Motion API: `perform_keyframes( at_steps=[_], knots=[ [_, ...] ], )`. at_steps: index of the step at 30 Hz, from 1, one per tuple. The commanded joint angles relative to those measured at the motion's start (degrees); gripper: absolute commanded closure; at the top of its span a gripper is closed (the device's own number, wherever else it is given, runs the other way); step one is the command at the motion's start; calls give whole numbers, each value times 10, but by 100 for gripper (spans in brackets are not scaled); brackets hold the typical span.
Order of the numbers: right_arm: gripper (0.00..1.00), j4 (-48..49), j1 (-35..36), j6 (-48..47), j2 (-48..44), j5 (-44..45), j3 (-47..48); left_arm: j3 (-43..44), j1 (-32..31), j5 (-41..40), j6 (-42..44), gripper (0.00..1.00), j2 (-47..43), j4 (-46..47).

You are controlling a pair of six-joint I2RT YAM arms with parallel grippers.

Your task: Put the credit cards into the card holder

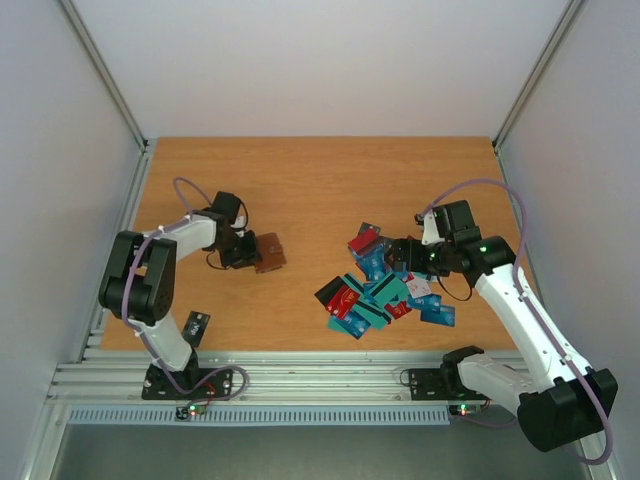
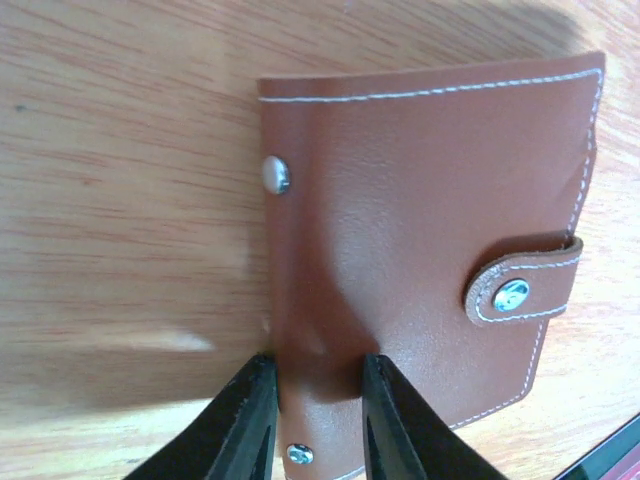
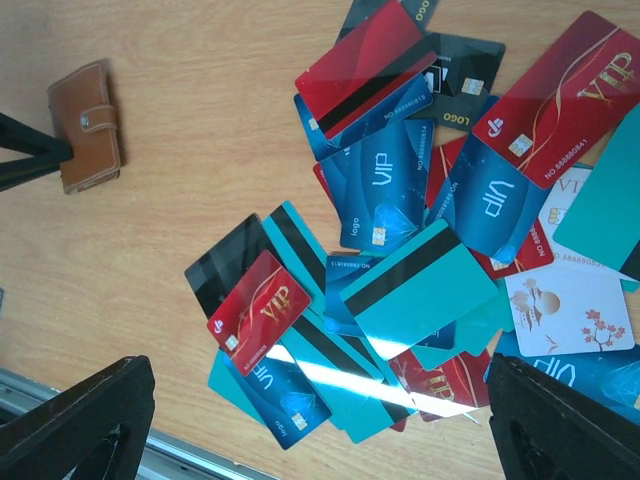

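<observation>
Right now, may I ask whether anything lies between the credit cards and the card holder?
Nothing visible lies on the table between the credit cards and the card holder. The holder is folded shut, its snap strap fastened, with the left gripper closing on one edge.

The card holder (image 2: 430, 250) is a brown, leather-like wallet with pale stitching, metal rivets along one edge and its tab snapped shut. It lies closed, well apart from the credit cards (image 3: 400, 250) and to their left. The cards lie in a loose, overlapping heap of red, blue, teal, black and white, some with the dark stripe up.
</observation>
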Motion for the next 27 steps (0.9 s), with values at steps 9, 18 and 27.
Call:
perform_keyframes(
  at_steps=[9, 18, 27],
  knots=[
    [11, -7, 5, -8, -2, 3, -2, -16, -15, 16, 10, 93, -4, 40],
    [14, 9, 5, -2, 1, -68, 6, -39, -18, 81, 32, 100, -86, 68],
    [15, 65, 5, 27, 26, -216, 17, -40, -20, 157, 52, 100, -176, 59]
  ],
)
